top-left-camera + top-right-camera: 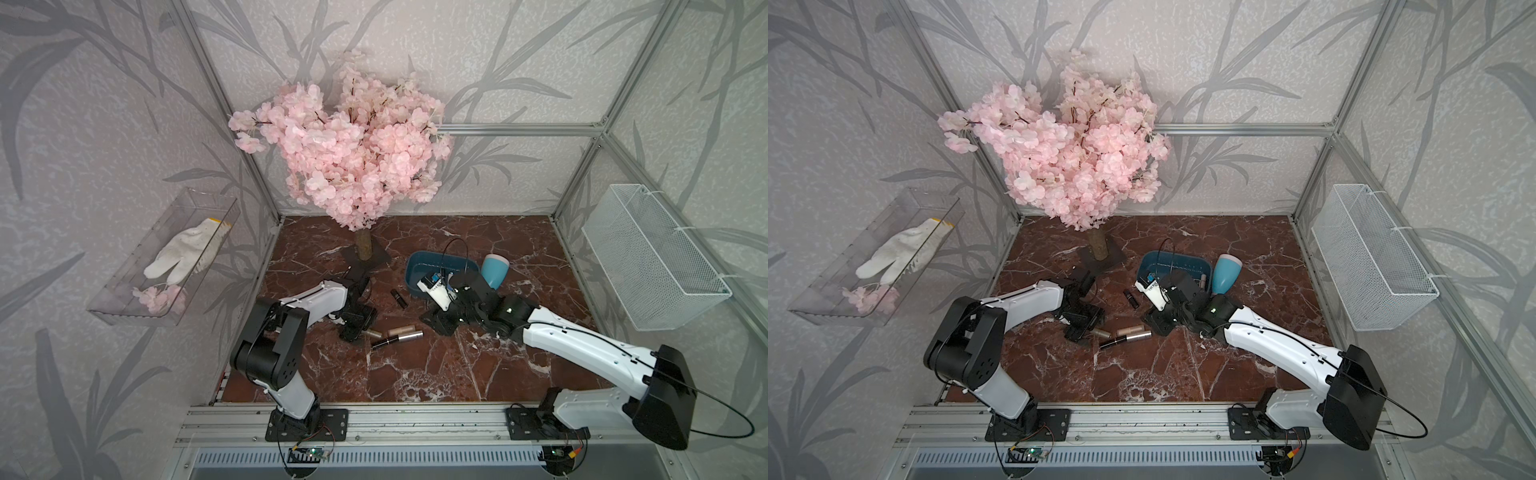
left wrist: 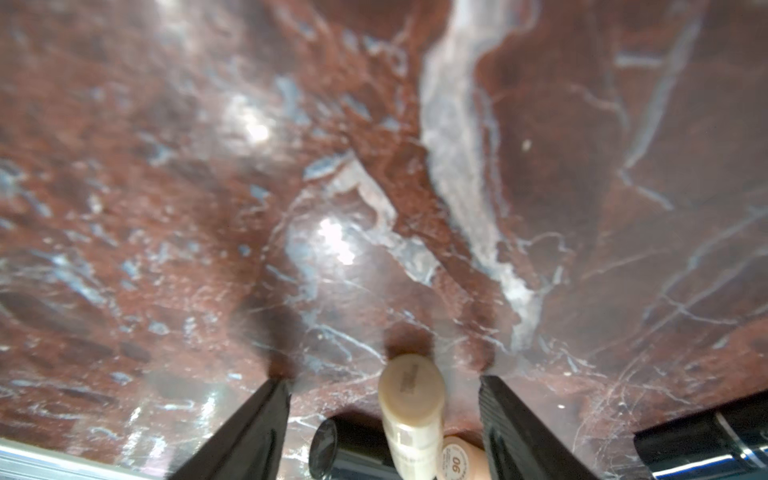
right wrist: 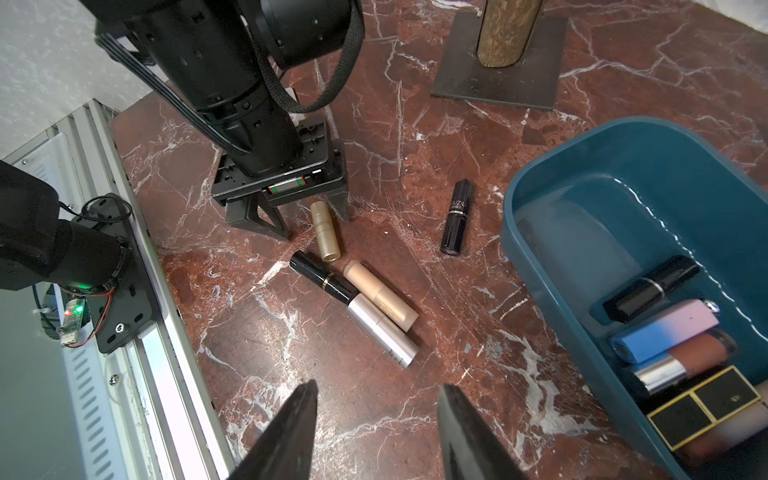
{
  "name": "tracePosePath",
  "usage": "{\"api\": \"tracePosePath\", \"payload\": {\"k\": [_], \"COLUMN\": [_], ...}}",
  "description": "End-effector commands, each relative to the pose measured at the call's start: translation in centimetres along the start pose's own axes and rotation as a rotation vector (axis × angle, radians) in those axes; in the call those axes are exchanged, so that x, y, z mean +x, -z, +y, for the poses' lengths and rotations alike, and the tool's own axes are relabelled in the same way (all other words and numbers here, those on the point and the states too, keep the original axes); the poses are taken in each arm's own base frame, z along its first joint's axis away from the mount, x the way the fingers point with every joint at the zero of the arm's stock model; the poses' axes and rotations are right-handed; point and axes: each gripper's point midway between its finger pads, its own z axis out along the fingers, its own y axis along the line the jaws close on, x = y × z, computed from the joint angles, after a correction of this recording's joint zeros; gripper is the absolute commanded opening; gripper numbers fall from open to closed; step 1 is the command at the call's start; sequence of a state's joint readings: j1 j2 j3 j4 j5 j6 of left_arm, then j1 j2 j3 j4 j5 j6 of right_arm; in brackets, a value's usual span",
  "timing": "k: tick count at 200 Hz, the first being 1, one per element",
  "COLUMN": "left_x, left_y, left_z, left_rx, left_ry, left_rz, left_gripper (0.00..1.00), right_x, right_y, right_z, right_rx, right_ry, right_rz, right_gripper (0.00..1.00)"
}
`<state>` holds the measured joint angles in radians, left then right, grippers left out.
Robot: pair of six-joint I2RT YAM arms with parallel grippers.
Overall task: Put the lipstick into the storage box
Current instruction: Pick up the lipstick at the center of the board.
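Note:
A pale gold lipstick [image 2: 411, 399] lies on the red marble table, and my left gripper [image 2: 383, 379] is down over it. Its fingers straddle the tube, open, with a gap on each side. The right wrist view shows the same lipstick [image 3: 325, 231] under the left gripper [image 3: 309, 220]. The teal storage box [image 3: 540, 174] holds several lipsticks at one end; it sits mid-table in both top views [image 1: 415, 259] [image 1: 1148, 259]. My right gripper [image 3: 379, 386] hangs open beside the box over bare marble, holding nothing.
Near the gold tube lie a beige stick [image 3: 380, 295], a black-and-silver tube [image 3: 353, 307] and a black lipstick [image 3: 456, 217]. A blossom tree's base plate [image 1: 365, 253] and a tipped blue cup [image 1: 494, 270] flank the box. A wire basket [image 1: 652, 257] and a clear tray [image 1: 166, 257] hang on the walls.

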<state>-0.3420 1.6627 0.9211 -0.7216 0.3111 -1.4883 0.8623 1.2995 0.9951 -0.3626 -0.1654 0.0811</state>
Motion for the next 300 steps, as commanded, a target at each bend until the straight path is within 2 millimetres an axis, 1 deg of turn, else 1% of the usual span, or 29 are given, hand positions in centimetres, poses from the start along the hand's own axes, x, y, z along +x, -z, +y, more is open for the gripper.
{"api": "tracePosePath", "payload": {"k": [1, 9, 21, 39, 45, 52, 59, 80, 90, 105, 118, 126, 150, 167, 186, 217, 224, 234, 249, 275, 300], "left_x": [-0.7, -0.7, -0.7, -0.7, -0.7, -0.7, -0.6, -0.6, -0.5, -0.4, -0.3, -0.3, -0.2, -0.2, -0.3, -0.4, -0.1, 0.1, 0.8, 1.5, 3.2], "left_y": [-0.6, -0.7, -0.8, -0.9, -1.0, -1.0, -1.0, -1.1, -1.1, -1.1, -1.0, -0.9, -0.4, 0.4, 2.1, 5.0, 5.4, 5.9, 6.5, 8.5, 10.3], "left_z": [-1.0, -1.0, -1.2, -1.5, -1.5, -1.6, -1.7, -1.8, -1.7, -1.7, -1.7, -1.7, -1.8, -2.0, -2.5, -3.1, -3.4, -3.2, -3.5, -3.9, -5.7], "left_rx": [0.010, 0.007, 0.003, 0.006, 0.003, 0.006, 0.007, 0.005, 0.004, 0.005, 0.005, 0.004, -0.001, -0.002, 0.005, 0.016, 0.025, 0.012, 0.017, -0.010, 0.036], "left_ry": [0.001, 0.000, 0.000, -0.002, -0.001, -0.003, -0.005, -0.004, -0.004, -0.008, -0.012, -0.014, -0.038, -0.070, -0.126, -0.238, -0.273, -0.316, -0.408, -0.589, -0.764], "left_rz": [-0.037, -0.037, -0.033, -0.029, -0.028, -0.027, -0.025, -0.020, -0.017, -0.014, -0.013, -0.014, -0.020, -0.034, -0.071, -0.124, -0.120, -0.116, -0.110, -0.172, -0.208], "left_gripper": [0.65, 0.63, 0.62, 0.52, 0.51, 0.45, 0.42, 0.39, 0.35, 0.33, 0.23, 0.20, 0.19, 0.19, 0.19, 0.19, 0.19, 0.19, 0.18, 0.15, 0.15], "right_x": [-0.9, -0.9, -1.0, -0.9, -0.9, -0.9, -1.0, -0.9, -0.9, -0.8, -0.9, -0.9, -1.1, -1.2, -1.5, -2.1, -2.1, -2.1, -2.1, -2.1, -2.0], "right_y": [0.8, 0.9, 1.1, 1.1, 1.2, 1.3, 1.3, 1.5, 1.5, 1.5, 1.4, 1.4, 1.3, 1.2, 1.3, 1.9, 2.1, 2.4, 3.0, 3.9, 4.3], "right_z": [0.2, 0.2, 0.2, 0.2, 0.1, 0.1, 0.1, 0.0, -0.1, -0.3, -0.3, -0.3, -0.3, -0.3, -0.6, -2.5, -3.2, -3.7, -4.8, -6.3, -6.8], "right_rx": [0.001, 0.003, 0.004, 0.006, 0.009, 0.011, 0.011, 0.015, 0.017, 0.018, 0.016, 0.014, 0.011, 0.010, 0.016, 0.035, 0.043, 0.042, 0.057, 0.081, 0.081], "right_ry": [0.003, 0.004, 0.003, 0.004, 0.003, 0.003, 0.005, 0.008, 0.006, 0.002, 0.000, -0.001, -0.001, -0.005, -0.026, -0.130, -0.163, -0.195, -0.234, -0.282, -0.318], "right_rz": [-0.044, -0.046, -0.052, -0.051, -0.053, -0.054, -0.055, -0.058, -0.058, -0.057, -0.059, -0.061, -0.068, -0.068, -0.076, -0.106, -0.108, -0.113, -0.125, -0.148, -0.156], "right_gripper": [0.51, 0.51, 0.51, 0.51, 0.51, 0.51, 0.51, 0.52, 0.52, 0.52, 0.52, 0.52, 0.52, 0.52, 0.52, 0.52, 0.52, 0.52, 0.52, 0.52, 0.52]}}
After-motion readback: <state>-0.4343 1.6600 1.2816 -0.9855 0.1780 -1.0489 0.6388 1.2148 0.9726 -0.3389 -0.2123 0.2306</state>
